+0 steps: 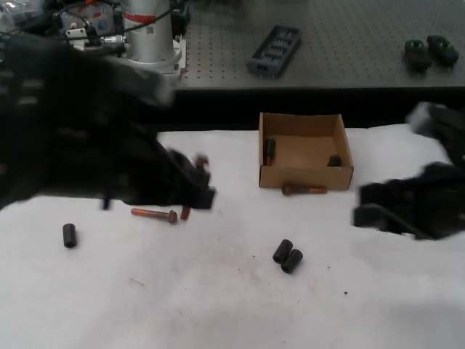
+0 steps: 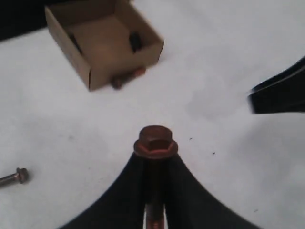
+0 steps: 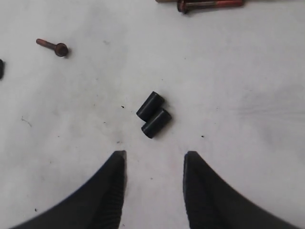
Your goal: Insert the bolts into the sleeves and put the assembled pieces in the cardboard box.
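Your left gripper pinches a coppery hex-flange bolt by its shank. Your right gripper, fingers spread, hangs over two matte black cylindrical sleeves that touch on the white cloth. The brown cardboard box sits beyond.

Shank of held bolt hidden between left end effector fingers; pieces in cardboard box indistinct.

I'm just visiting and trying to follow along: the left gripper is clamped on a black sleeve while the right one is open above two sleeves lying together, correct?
Not quite. The left gripper is clamped on a copper-coloured bolt, not a black sleeve, as the left wrist view shows. The right gripper is indeed open above the two sleeves lying together.
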`<state>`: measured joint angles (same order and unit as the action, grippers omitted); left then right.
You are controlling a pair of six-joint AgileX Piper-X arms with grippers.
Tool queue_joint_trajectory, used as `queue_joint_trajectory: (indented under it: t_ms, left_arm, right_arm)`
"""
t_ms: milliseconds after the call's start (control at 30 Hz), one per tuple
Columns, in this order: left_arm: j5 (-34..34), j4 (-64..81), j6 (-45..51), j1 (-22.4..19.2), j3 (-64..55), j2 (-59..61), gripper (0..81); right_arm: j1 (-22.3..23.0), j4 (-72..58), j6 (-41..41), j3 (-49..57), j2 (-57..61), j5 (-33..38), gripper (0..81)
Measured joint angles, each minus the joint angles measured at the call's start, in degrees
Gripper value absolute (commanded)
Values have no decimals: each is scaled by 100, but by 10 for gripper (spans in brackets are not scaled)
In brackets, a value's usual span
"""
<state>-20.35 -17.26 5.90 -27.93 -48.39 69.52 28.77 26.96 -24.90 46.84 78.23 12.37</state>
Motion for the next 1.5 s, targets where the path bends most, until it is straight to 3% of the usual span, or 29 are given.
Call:
queue_joint_trajectory:
  t_ms: [133, 367, 700, 1067, 1500]
  left_arm:
    - [-39, 169, 567, 0, 339, -688, 6]
    - [67, 190, 1004, 0, 577, -1528, 6]
    - [171, 204, 1087, 0, 584, -1967, 6]
    - [171, 204, 1048, 0, 619, -1999, 6]
    - [-48, 204, 1048, 0, 619, -1999, 6]
  right_arm:
    - [572, 156, -847, 705, 826, -895, 304]
    - [1069, 818, -1735, 1267, 1706, -1506, 304]
    - [1075, 1045, -2571, 1333, 2045, -1709, 304]
    - [1062, 945, -2947, 1425, 2216, -1792, 304]
    - [1062, 986, -3090, 2230, 2753, -1792, 304]
